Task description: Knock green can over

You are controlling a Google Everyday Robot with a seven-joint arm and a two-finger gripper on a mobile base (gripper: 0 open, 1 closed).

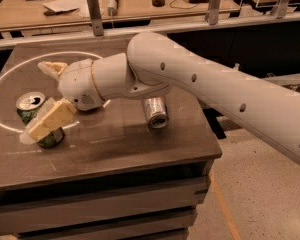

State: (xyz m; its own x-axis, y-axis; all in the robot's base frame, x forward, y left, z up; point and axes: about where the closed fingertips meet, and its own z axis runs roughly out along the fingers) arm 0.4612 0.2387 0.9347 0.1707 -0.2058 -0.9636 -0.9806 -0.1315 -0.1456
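The green can (29, 105) is standing near the left edge of the table (140, 149), not lying flat. It is a round aluminium cylinder with a mottled green body and a shiny silver pull-tab lid facing up and left. The table top is showing as a dark, matte brown-grey slab with a thin white ring (0, 84) curving around the can's spot.

The arm (210, 91) is reaching in from the right, a smooth off-white plastic tube with small dark dots, ending in a rounded wrist housing. The gripper (34, 100) is sitting at the can, jaws spread wide apart. Its fingers (50, 120) are flat, wedge-shaped and pale cream-yellow. The near one is lying slanted across the front of the can's body and covering most of it, apparently not touching it. The far one is sticking up behind and above the can, clear of the lid. The can is sitting between the two and is not being squeezed.

A slimmer silver can (155, 113) is lying on its side near the table's middle, partly under the arm, well apart from the green can. A light wooden workbench (135, 1) with papers and small tools is running along the back.
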